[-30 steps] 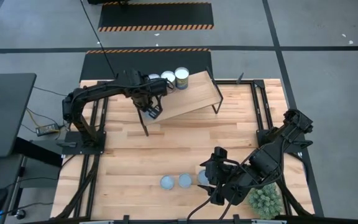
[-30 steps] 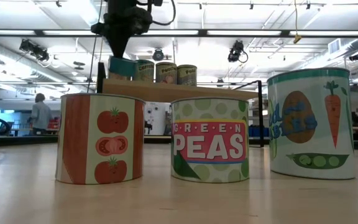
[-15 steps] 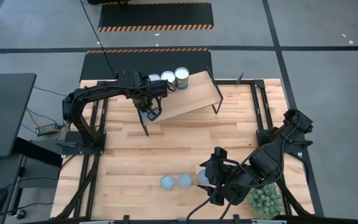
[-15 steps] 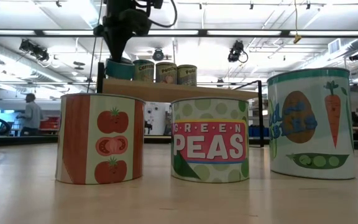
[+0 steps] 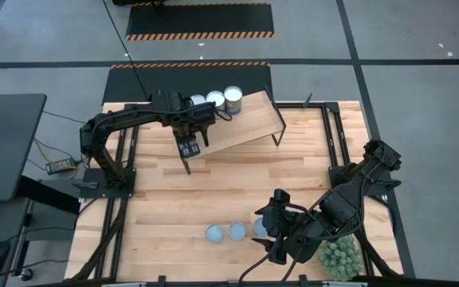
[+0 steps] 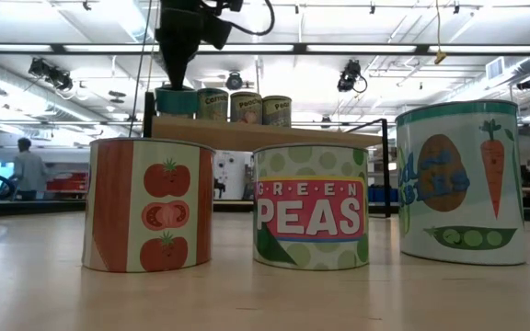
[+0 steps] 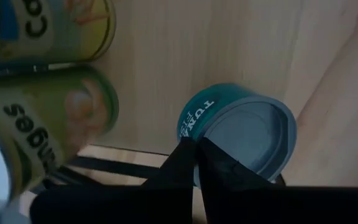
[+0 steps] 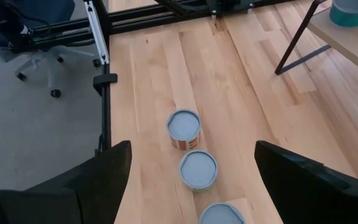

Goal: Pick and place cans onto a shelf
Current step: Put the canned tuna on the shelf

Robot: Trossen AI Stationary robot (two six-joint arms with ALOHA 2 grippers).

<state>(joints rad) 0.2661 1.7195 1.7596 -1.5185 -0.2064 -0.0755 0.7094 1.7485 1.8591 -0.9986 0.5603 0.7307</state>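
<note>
Four small cylindrical tins stand in a row on the light wood plank shelf (image 5: 241, 121) with thin black legs; the newest, a squat teal tin (image 6: 176, 100), sits at the row's end. My left gripper (image 5: 190, 147) hangs above it, jaws pressed together and touching it. Three pale-topped tins (image 5: 237, 231) wait on the tabletop (image 5: 213, 191) beneath my right gripper (image 8: 188, 180), jaws spread.

This was a large industrial lab or workshop. Long ceiling strip lights (image 6: 357, 48) and exposed rails ran overhead, hazard-striped mats (image 5: 199, 21) lay on the grey concrete floor, an office chair (image 8: 39, 18) stood nearby, and a person (image 6: 28, 170) stood far behind the table (image 5: 213, 191).
</note>
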